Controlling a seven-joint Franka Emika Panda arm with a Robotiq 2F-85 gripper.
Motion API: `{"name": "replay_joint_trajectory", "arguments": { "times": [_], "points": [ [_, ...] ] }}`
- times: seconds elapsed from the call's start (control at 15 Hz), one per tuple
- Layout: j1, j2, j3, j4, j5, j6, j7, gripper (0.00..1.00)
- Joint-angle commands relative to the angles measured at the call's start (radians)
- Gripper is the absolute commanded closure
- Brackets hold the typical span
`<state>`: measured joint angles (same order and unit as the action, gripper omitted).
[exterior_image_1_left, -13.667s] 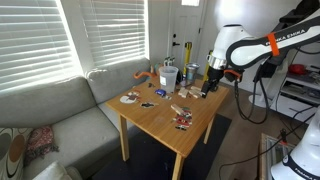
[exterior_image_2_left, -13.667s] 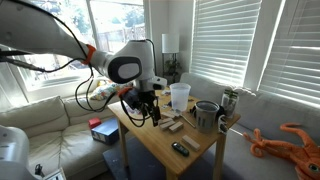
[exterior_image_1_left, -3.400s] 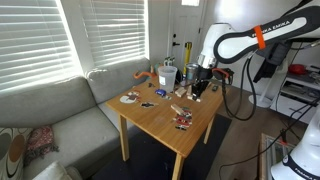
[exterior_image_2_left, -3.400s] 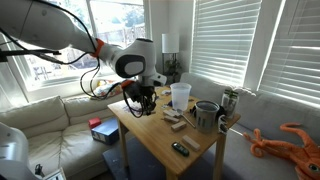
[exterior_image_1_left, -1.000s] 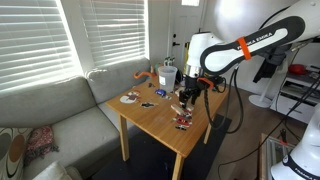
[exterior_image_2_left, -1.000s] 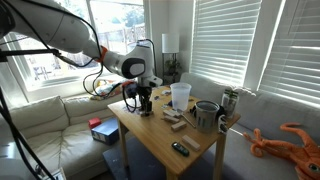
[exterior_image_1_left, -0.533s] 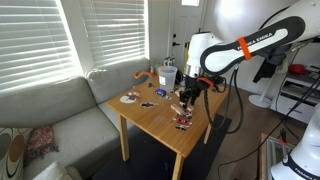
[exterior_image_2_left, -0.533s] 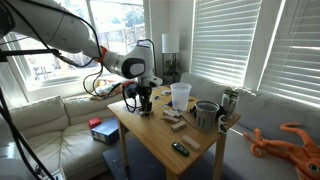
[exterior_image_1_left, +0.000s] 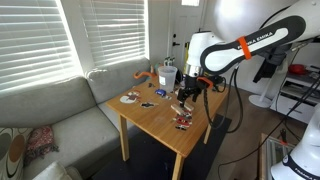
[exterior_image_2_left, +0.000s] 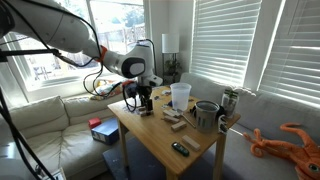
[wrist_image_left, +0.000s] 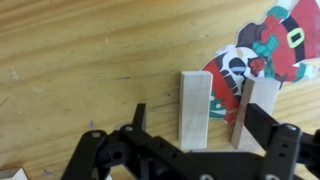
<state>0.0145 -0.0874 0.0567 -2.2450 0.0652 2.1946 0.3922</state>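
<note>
Two wooden blocks lie flat on the table (wrist_image_left: 80, 60) right under the gripper (wrist_image_left: 198, 125) in the wrist view. Its jaws stand spread wide and grip nothing. One finger (wrist_image_left: 140, 115) sits off to one side of the pale block (wrist_image_left: 195, 100), with bare wood between them. The other finger comes in on the far side, over the other pale block. Whether that finger touches the other block I cannot tell.

The pale block is the thing nearest the tool, centred between the fingers. Its long side runs away from the wrist, so its narrow width faces the pads. I judge the wide opening is there to clear both long edges. The other pale block lies just beside this one, nearly parallel, and leaves little room on that side.

Just past the blocks a red cartoon sticker (wrist_image_left: 272, 40) lies flat, its edge tucked under or against the other block's far end.

In both exterior views the gripper (exterior_image_1_left: 185, 97) (exterior_image_2_left: 143, 103) points straight down, low over the table (exterior_image_1_left: 160, 130), which suits blocks lying flat.

Farther off stand a cup (exterior_image_2_left: 180, 95) and a pot (exterior_image_2_left: 205, 115), well apart from the tool. Beyond them are a sofa (exterior_image_1_left: 50, 110) and an orange toy (exterior_image_2_left: 290, 140).
</note>
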Motion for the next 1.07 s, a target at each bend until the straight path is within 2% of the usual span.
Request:
{"name": "replay_joint_trajectory", "arguments": {
  "times": [0.0,0.53,1.0],
  "points": [
    [0.009,-0.008,0.001,-0.003,0.028,0.034,0.002,0.0],
    [0.016,0.009,-0.001,0.002,0.094,0.086,-0.01,0.0],
    [0.015,0.02,-0.002,0.007,0.11,0.063,-0.011,0.0]
  ]
}}
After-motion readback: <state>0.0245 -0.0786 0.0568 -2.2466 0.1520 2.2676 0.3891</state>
